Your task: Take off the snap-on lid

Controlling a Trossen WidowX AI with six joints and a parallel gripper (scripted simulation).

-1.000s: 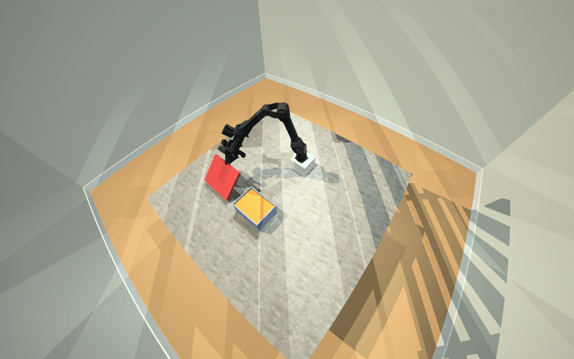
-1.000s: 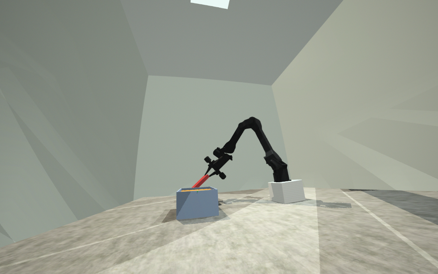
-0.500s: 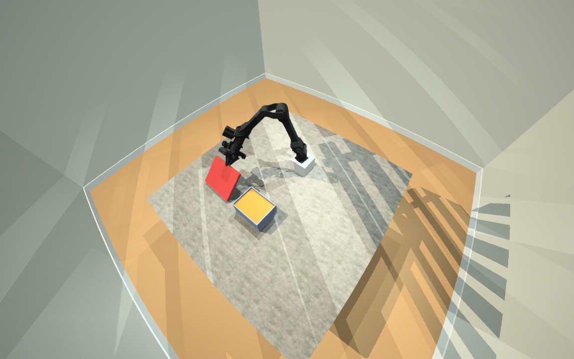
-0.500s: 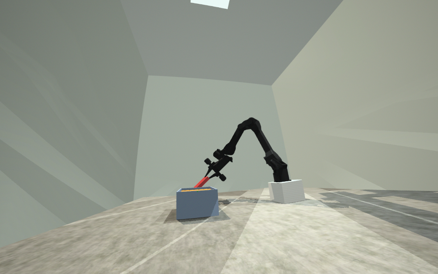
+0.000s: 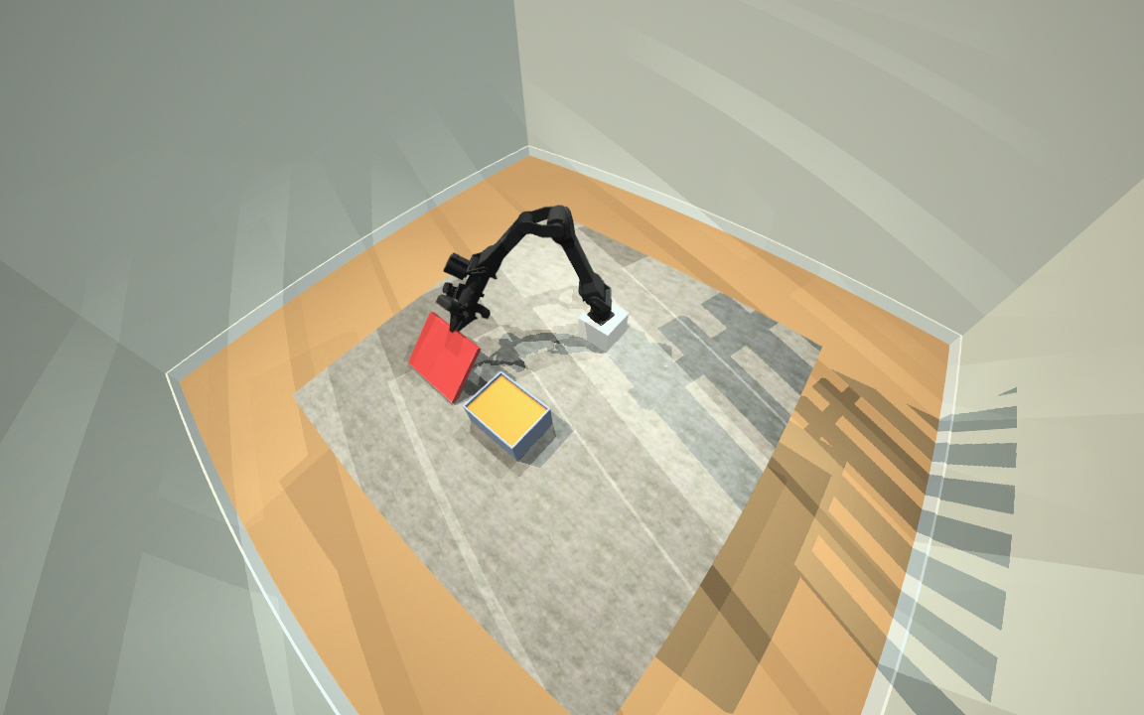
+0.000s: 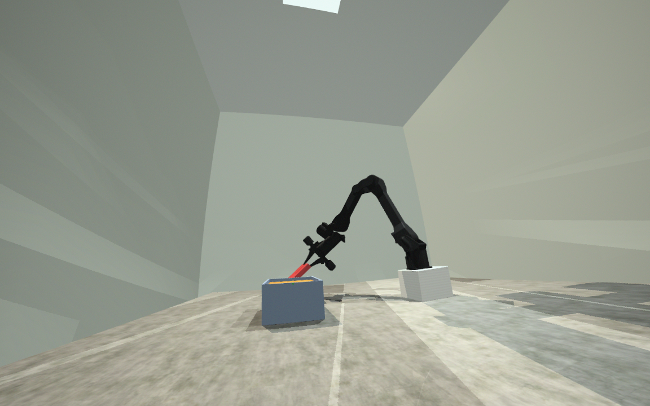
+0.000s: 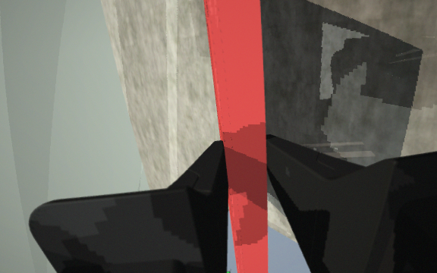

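The red lid is off the box and steeply tilted, its upper edge in my gripper. The gripper is shut on that edge, one finger on each face. The lid's lower part is hidden behind the box in the exterior view, so I cannot tell whether it touches the table. The blue storage box stands upright and open beside the lid, with a yellow-orange inside.
The table bears a grey patterned top with bands of shadow. The arm's white base block stands behind and to the right of the box. The table's left edge runs near the lid in the top view.
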